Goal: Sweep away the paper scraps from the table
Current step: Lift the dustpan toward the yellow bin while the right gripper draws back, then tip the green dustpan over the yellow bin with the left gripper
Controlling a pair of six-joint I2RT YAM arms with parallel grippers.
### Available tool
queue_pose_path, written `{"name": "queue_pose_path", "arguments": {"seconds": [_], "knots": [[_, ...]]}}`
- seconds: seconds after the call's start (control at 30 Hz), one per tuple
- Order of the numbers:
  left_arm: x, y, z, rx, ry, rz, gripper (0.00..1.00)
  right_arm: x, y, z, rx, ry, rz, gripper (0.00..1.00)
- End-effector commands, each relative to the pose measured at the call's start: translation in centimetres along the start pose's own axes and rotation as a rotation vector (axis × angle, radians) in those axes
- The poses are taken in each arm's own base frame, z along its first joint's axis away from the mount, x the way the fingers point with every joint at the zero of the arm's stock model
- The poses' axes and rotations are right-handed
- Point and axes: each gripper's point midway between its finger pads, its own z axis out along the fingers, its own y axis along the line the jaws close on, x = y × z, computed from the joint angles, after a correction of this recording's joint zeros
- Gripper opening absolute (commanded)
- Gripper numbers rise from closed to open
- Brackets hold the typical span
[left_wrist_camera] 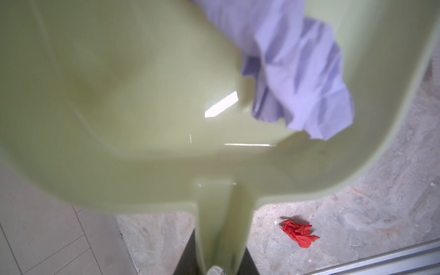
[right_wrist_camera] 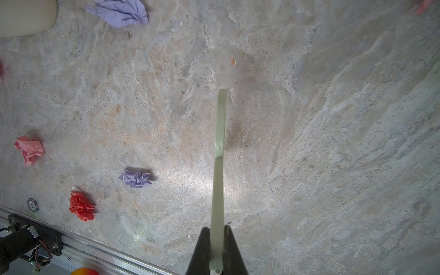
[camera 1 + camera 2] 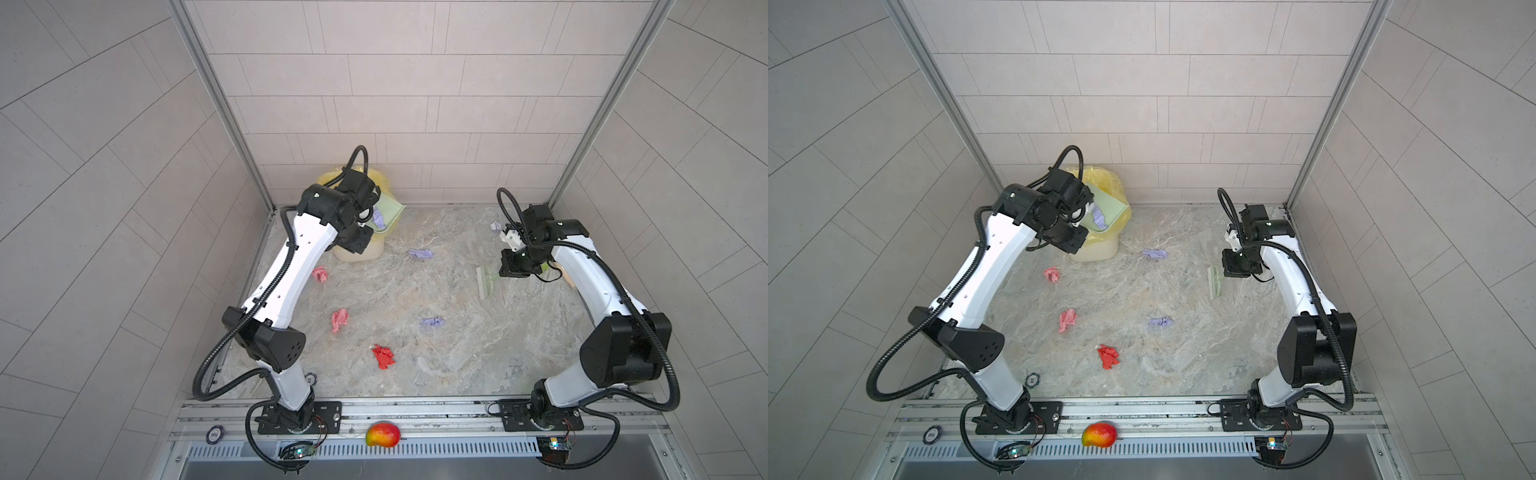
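By front rail (image 3: 1142, 409), poker chip (image 3: 1032, 379) mkd 10, red scrap (image 3: 1108, 356) nearby

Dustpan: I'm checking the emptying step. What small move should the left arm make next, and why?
Probably tip the dustpan further: the left gripper holds it above the bin, and a purple scrap lies in it, not yet dropped.

Paper scrap (image 3: 378, 217) in dustpan (image 3: 395, 210) over bin (image 3: 374, 251)

The dustpan (image 1: 142, 95), glossy, and the brush (image 2: 219, 133) are smooth green plastic, the paper scraps (image 2: 135, 178) are crumpled matt paper, and the tabletop (image 2: 309, 142) looks like marbled stone.
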Motion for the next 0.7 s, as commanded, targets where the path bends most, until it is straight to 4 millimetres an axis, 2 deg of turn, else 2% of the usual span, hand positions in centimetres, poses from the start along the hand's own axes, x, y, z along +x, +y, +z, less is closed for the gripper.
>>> {"name": "queue_pose_path", "arguments": {"seconds": [0.0, 0.4, 0.5, 0.67], "knots": [[1.5, 2.9, -1.3, -0.061, -0.001, -0.059, 0.0, 0.3, 0.4, -1.0, -0.017, -0.016, -0.011, 0.0], [2.7, 11.8, -1.9, -0.191, -0.004, -0.225, 0.0, 0.5, 0.8, -1.0, -0.038, -0.007, -0.01, 0.0], [2.4, 13.5, -1.3, -0.245, 0.022, -0.221, 0.0, 0.6, 0.8, -1.0, -0.04, -0.009, -0.01, 0.0], [0.9, 15.1, 0.1, -0.308, 0.05, -0.208, 0.0, 0.9, 0.8, -0.8, -0.041, 0.0, -0.008, 0.0]]}}
